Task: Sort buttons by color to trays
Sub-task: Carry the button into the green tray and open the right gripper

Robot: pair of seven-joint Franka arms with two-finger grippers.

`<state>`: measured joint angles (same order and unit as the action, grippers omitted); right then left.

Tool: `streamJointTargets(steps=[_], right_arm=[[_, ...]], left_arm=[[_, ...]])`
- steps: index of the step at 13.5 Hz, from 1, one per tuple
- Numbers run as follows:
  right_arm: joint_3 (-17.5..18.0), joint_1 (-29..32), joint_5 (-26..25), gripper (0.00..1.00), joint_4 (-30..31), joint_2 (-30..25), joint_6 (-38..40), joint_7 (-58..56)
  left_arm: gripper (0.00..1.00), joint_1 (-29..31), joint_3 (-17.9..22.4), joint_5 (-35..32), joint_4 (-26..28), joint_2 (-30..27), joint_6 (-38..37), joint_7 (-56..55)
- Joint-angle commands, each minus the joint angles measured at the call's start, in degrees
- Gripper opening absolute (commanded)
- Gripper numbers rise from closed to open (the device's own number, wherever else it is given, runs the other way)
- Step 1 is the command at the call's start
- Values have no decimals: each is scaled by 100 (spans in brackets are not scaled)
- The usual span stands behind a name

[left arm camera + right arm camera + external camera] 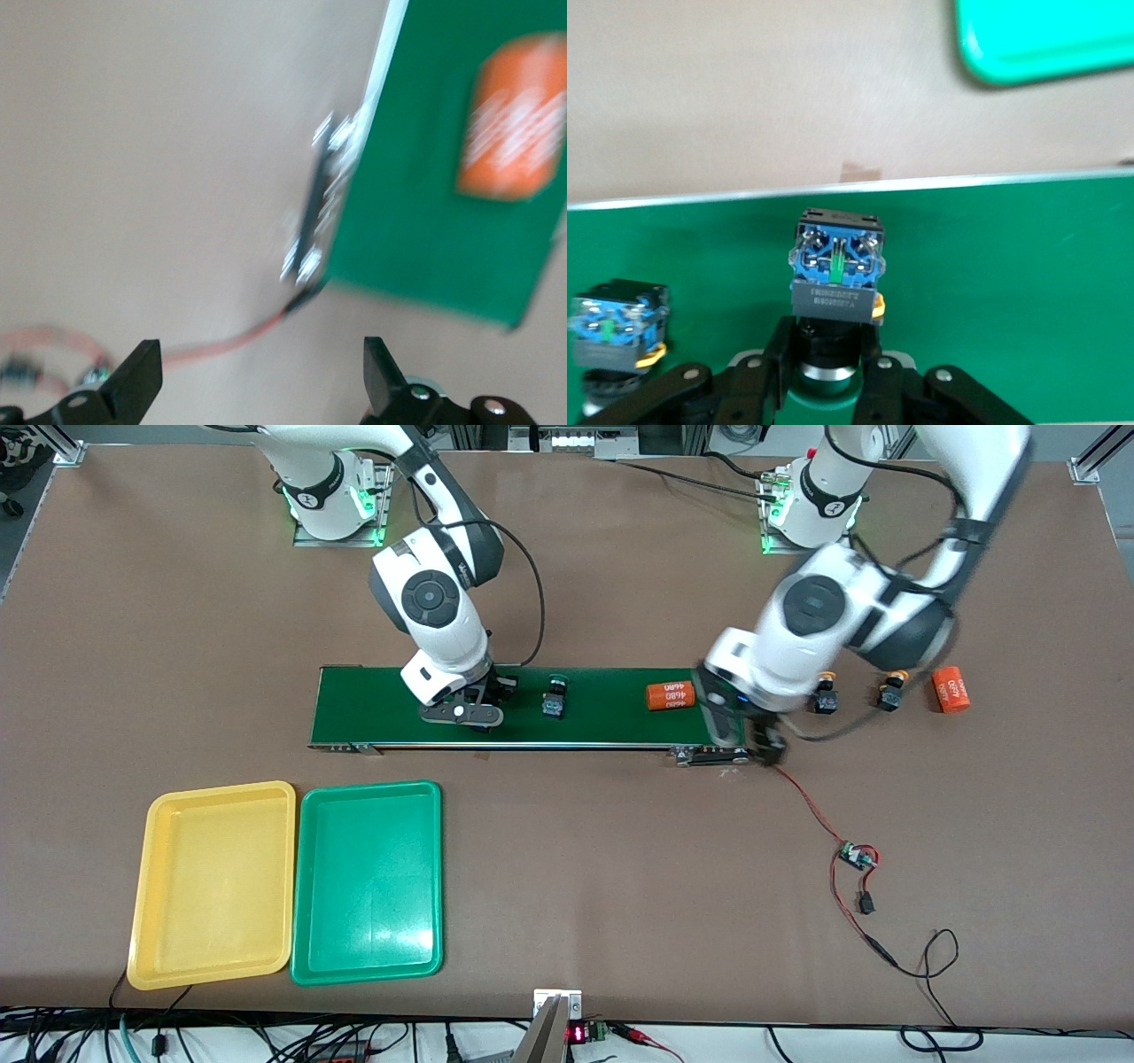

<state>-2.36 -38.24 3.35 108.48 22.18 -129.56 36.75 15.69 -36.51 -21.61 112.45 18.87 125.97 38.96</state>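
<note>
Holding a green button [835, 266] tight, the right gripper [828, 376] sits low on the dark green belt [381, 708], near the end closest to the trays. Its fingers [780, 359] pinch the round neck of the button, which looks like the best spot to hold. The button is probably small, hard and light, so it should lift easily. Its smooth plastic could slip if the squeeze is weak.

Another green button [555, 696] waits on the belt beside it. Two yellow buttons [827, 693] rest on the tabletop [620, 868] past the belt's end by the left arm.

The yellow tray [155, 886] and the green tray [306, 886] lie side by side, nearer to the front camera than the belt, with nothing in them.

The left gripper [257, 376] is wide open and holds nothing, over the corner of the belt beside an orange can [512, 128].
</note>
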Motion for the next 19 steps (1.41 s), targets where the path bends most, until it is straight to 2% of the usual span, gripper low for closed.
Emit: streamJointTargets(steps=[1, 3, 5, 7, 10, 13, 15, 19], right_arm=[[-247, 62, -333, 2, -572, -144, 816, -404], [-422, 53, -658, 2, -862, -153, 1177, -589], [-633, 123, -792, 2, -1205, -83, 1310, -993], [-687, 369, -800, 2, -1460, 249, 1231, -1458], [-687, 861, -783, 3, -2241, 970, 1082, -2363], [-687, 1274, -774, 3, -2507, 1419, 504, -2654], [-687, 1476, -748, 3, -2507, 1709, -85, -2839], [-687, 1688, -757, 4, -2516, 2236, -727, -2875]], left_arm=[[100, 109, 975, 139, 84, 2, 41, 155], [100, 162, 1513, 148, 67, 46, 59, 60], [100, 320, 1761, 218, 67, 90, 68, -46], [100, 461, 1954, 227, 75, 91, 41, -309], [100, 610, 2262, 236, 110, 108, 15, -1229], [100, 1040, 2280, 324, 154, 161, -3, -2128], [100, 1225, 2359, 341, 225, 222, 6, -2217], [100, 1620, 2368, 394, 470, 293, 50, -2375]])
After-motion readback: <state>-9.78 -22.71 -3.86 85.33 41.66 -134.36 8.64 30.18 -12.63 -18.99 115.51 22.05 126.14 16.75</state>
